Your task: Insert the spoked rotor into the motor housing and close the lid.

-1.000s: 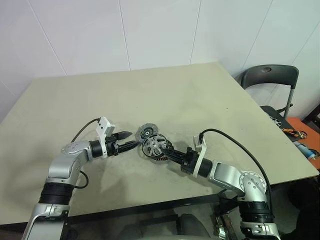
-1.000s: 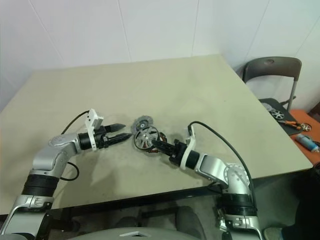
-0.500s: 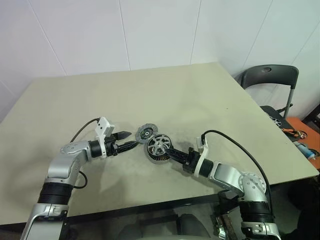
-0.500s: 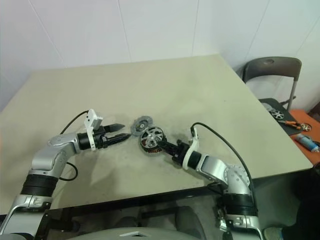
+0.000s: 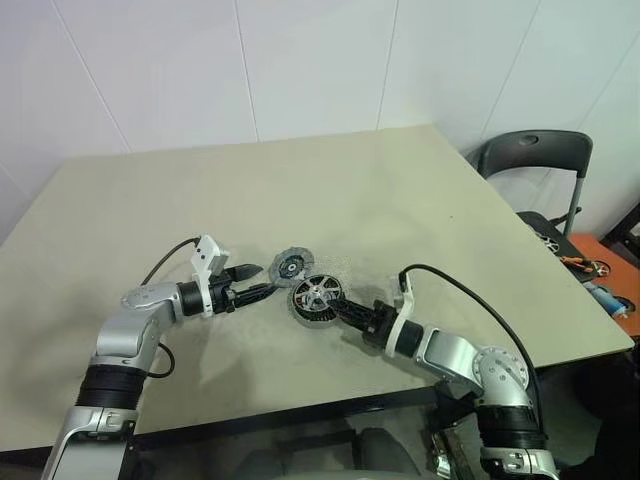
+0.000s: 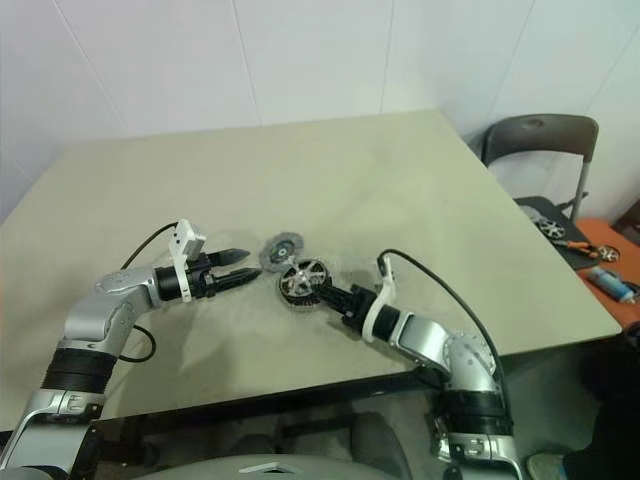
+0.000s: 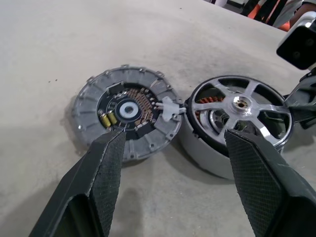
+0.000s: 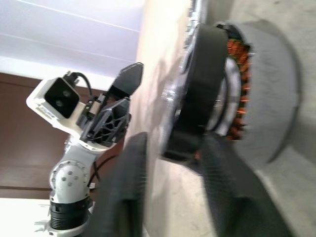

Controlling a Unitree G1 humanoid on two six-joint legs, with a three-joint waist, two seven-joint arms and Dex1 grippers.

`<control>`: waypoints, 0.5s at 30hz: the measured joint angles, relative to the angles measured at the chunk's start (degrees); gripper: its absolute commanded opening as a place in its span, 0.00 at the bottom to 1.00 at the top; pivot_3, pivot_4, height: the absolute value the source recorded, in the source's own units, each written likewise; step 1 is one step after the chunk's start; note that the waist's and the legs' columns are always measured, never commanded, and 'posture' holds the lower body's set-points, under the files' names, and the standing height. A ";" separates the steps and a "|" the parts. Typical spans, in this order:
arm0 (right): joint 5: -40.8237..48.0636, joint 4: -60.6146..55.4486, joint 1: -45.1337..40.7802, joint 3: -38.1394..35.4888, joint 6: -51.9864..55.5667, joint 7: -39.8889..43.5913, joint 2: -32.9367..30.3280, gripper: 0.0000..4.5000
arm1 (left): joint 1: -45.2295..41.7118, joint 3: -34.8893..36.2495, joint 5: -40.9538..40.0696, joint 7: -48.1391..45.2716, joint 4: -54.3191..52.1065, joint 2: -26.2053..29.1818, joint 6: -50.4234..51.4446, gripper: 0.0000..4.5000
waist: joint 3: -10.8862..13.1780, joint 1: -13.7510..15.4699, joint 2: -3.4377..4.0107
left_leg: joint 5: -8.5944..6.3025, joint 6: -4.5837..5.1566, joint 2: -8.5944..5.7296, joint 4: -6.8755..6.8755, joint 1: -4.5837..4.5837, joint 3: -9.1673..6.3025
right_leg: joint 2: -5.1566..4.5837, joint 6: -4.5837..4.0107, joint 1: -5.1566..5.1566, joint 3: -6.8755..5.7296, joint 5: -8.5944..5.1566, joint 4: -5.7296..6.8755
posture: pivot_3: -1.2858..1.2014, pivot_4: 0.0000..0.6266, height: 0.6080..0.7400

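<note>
Right gripper of mine sits at the spoked rotor's rim, fingers parted around its edge, no longer clamped tight. Rotor rests on the motor housing, near the table's near edge, midway along; the lid lies just beside it. My left gripper hovers spread apart by the lid. I judge I should let go gently, check the rotor sits level, then pull straight back.

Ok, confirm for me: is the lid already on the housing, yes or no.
No: the lid lies flat on the table beside the housing, whose top shows the rotor.
</note>
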 measured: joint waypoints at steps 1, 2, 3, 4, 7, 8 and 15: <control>0.26 0.14 -0.35 -0.19 0.36 0.00 0.10 0.57 | 0.00 0.00 0.02 0.00 0.00 0.00 0.00 0.76 | 0.00 0.01 0.00 | 0.00 0.00 0.00 0.04 0.00 0.00 | 0.02 -0.05 0.01 0.00 0.03 0.00 | 0.52 0.00 1.00; 0.49 0.44 -0.56 -0.38 0.68 -0.12 0.13 0.57 | 0.00 0.00 0.02 0.01 0.00 -0.01 0.00 0.76 | 0.00 0.02 0.00 | 0.01 -0.01 0.00 0.08 0.00 -0.01 | 0.02 -0.07 0.01 0.00 0.04 0.02 | 0.52 0.00 1.00; 0.71 0.95 -0.72 -0.65 0.94 -0.29 0.15 0.57 | 0.01 0.00 0.04 0.02 -0.01 -0.01 0.01 0.76 | 0.00 0.02 0.01 | 0.01 -0.01 0.00 0.13 -0.01 -0.01 | 0.03 -0.08 0.01 0.01 0.05 0.04 | 0.52 0.00 1.00; 0.84 1.28 -0.87 -0.90 1.14 -0.54 0.15 0.57 | 0.01 0.00 0.04 0.05 -0.01 -0.01 0.01 0.76 | 0.00 0.02 0.00 | 0.01 -0.01 0.00 0.17 -0.02 -0.01 | 0.03 -0.08 0.01 0.01 0.05 0.06 | 0.52 0.00 1.00; 0.80 1.57 -1.35 -1.11 1.93 -0.57 0.05 0.57 | 0.00 0.00 0.07 0.22 -0.01 -0.02 0.01 0.76 | 0.00 0.03 0.01 | 0.01 -0.01 0.00 0.18 -0.02 0.00 | 0.03 -0.08 0.01 0.01 0.06 0.04 | 0.52 0.00 1.00; 0.75 1.60 -1.47 -1.10 2.24 -0.44 -0.11 0.57 | 0.00 0.00 0.07 0.36 -0.02 -0.14 0.01 0.76 | 0.00 0.00 0.01 | 0.01 -0.01 0.00 0.18 -0.02 0.00 | 0.03 -0.08 0.00 0.02 0.06 0.04 | 0.52 0.00 1.00; 0.09 -0.39 -4.16 -2.48 6.39 6.06 -12.30 0.57 | 0.01 -0.23 0.09 0.69 -0.03 -0.45 0.02 0.76 | 0.03 0.48 0.07 | 0.00 -0.01 -0.05 0.48 -0.16 0.00 | -0.03 0.01 -0.17 0.03 0.14 -0.11 | 0.52 0.00 1.00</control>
